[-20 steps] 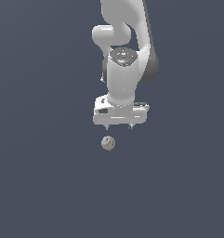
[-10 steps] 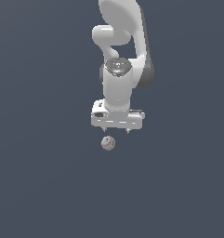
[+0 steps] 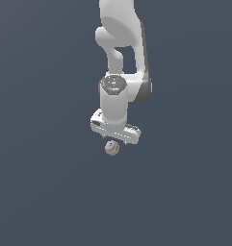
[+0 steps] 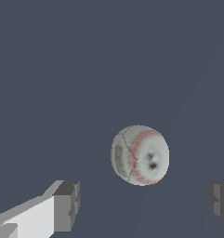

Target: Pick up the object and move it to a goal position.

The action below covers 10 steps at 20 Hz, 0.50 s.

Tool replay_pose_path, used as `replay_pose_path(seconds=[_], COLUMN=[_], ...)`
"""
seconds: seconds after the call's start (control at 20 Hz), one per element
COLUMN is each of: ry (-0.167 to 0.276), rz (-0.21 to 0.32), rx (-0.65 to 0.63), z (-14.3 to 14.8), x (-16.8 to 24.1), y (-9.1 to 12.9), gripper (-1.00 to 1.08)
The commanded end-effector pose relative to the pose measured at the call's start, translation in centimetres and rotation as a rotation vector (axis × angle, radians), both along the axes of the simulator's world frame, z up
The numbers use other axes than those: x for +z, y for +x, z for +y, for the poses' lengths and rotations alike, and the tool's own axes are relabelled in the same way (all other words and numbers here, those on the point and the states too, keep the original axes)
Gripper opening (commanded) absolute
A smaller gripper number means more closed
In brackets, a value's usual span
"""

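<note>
Wrist view, left to right: one grey finger pad [image 4: 67, 204] at lower left, the ball [image 4: 140, 155] right of centre and a little above pad height, a second pad at the lower right edge. Gripper [image 4: 143, 204] spread wide, a little wider than the ball, touching nothing. Exterior view: white arm [image 3: 120, 72] down the middle of the frame, gripper [image 3: 115, 139] just above the ball [image 3: 112, 148], slightly below centre on plain dark grey ground [image 3: 40, 192].

Small off-white ball [image 4: 140, 155]: matt, leather-like skin with faint reddish stitched seams. White robot arm [image 3: 120, 57]: smooth, glossy plastic-looking shell. Dark grey finger pads [image 4: 67, 206]: matt, rubbery. Slate-grey ground surface [image 3: 40, 192]: uniformly matt.
</note>
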<state>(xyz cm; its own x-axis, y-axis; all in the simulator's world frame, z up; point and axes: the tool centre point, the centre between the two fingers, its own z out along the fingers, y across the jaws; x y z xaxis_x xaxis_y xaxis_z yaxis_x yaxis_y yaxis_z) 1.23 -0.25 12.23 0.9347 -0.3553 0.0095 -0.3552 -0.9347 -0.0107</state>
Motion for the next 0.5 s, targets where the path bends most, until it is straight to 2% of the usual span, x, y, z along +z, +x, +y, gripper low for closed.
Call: replay_pose_path(seconds=[0.0,0.45], ry=[-0.001,-0.005], rz=[0.004,0.013], rx=[-0.056,-0.154], z=[-0.5,-1.4], x=[-0.8,-2.4], y=[0.0,-0.2], gripper=[1.0,1.0])
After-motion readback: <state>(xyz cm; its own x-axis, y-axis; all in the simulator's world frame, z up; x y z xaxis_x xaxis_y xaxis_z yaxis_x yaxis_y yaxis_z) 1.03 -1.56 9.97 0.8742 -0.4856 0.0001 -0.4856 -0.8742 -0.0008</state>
